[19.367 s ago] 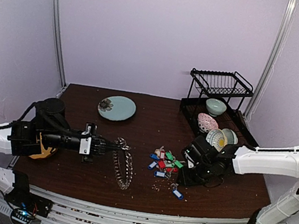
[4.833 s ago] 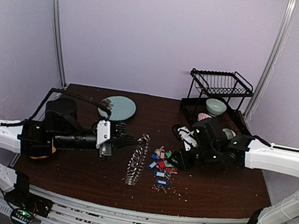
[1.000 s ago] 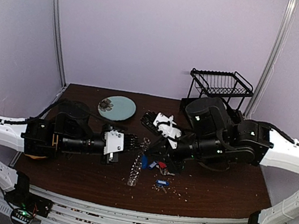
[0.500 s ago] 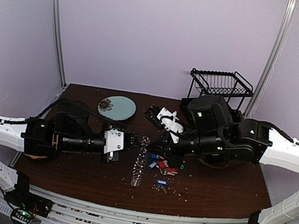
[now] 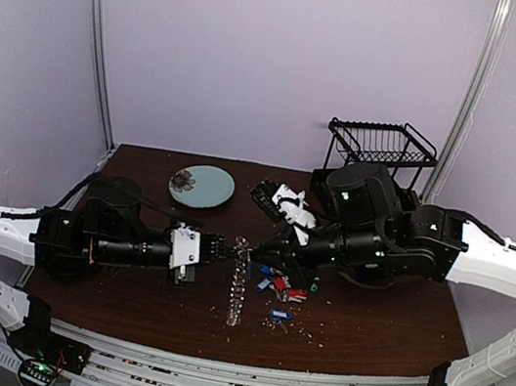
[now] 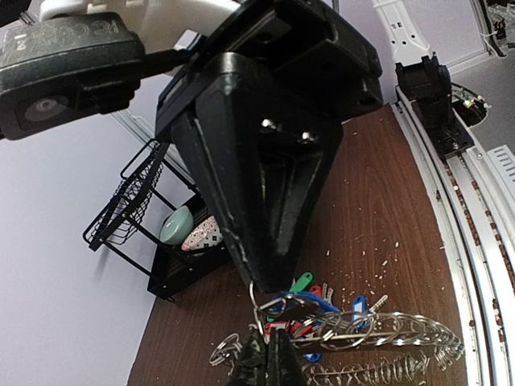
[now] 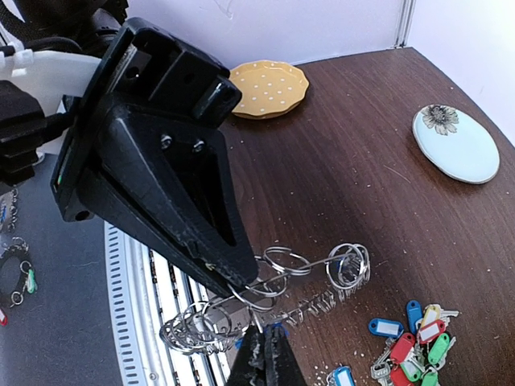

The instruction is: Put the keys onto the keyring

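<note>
One dark wooden table (image 5: 121, 301), lilac walls (image 5: 261, 55), left pincer (image 6: 261, 358) clamped on keyring (image 5: 238, 294), right pincer (image 7: 264, 347) closed beside it

I am counting two end effectors over the bench (image 5: 364, 330): the left end effector (image 5: 226, 248) and the right end effector (image 5: 261, 252). One keyring (image 5: 239, 287) is showing. The loose keys (image 7: 412, 344) are lying in one heap; I am making out three blue tags, three red and two green, with the rest too jumbled to count. Two plates are sitting out, one pale blue plate (image 5: 202, 186) and one yellow plate (image 7: 269, 88). One dish rack (image 5: 381, 149) is showing two bowls, a green bowl (image 6: 175, 225) and a patterned bowl (image 6: 206, 233).
</note>
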